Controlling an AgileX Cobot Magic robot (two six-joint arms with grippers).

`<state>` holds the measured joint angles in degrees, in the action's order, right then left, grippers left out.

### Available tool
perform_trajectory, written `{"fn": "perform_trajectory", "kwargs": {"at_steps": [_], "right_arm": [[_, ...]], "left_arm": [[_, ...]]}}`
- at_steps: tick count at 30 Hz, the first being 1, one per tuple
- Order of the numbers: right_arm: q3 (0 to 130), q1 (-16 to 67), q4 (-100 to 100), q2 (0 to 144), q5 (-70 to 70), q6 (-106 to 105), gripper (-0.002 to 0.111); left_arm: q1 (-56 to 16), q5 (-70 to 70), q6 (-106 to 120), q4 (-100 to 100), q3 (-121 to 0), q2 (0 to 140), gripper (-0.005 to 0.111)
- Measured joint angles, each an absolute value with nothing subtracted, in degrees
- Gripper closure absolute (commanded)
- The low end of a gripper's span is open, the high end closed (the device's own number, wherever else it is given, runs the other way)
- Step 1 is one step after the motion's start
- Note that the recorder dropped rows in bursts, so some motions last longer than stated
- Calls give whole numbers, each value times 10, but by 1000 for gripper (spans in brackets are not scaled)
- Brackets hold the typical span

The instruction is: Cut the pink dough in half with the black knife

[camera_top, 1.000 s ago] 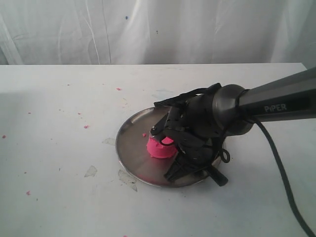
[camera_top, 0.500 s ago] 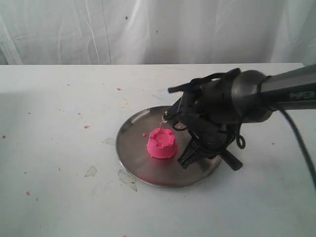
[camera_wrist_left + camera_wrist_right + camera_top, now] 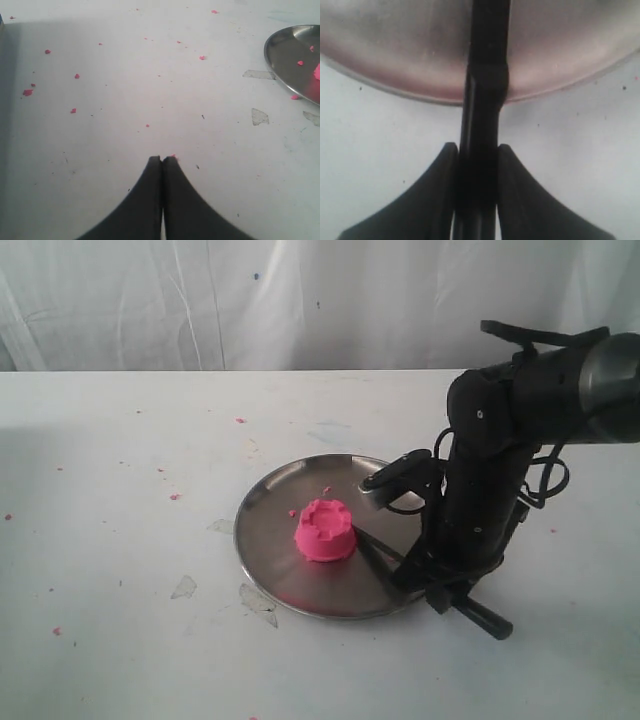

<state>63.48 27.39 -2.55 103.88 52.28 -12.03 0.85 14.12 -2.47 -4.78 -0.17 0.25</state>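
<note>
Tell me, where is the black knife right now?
The right gripper is pinching the black knife on the right of the exterior view; its blade lies across the steel plate, pointing toward the pink dough.

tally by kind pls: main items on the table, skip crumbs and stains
Pink dough: 1, whole, on the plate
Black knife: 1, held by the right gripper
Steel plate: 1
Total: 3
</note>
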Motion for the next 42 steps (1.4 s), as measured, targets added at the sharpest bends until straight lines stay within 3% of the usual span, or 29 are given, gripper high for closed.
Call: {"fn": "perform_trajectory", "kwargs": {"at_steps": [12, 17, 23, 29, 38, 42], "right_arm": [[635, 265, -26, 1044, 474, -92, 108], [635, 194, -140, 1012, 489, -151, 108], [635, 85, -396, 1039, 632, -340, 108], [626, 56, -437, 1087, 666, -377, 107], [616, 56, -448, 1125, 656, -405, 80], [616, 56, -449, 1127, 647, -405, 77]], "left_arm": [[8, 141, -25, -48, -2, 3, 107], [8, 141, -25, -48, -2, 3, 107], [8, 141, -25, -48, -2, 3, 107], [8, 141, -25, -48, -2, 3, 107], [8, 141, -25, -48, -2, 3, 107], [8, 141, -25, -48, -2, 3, 107]]}}
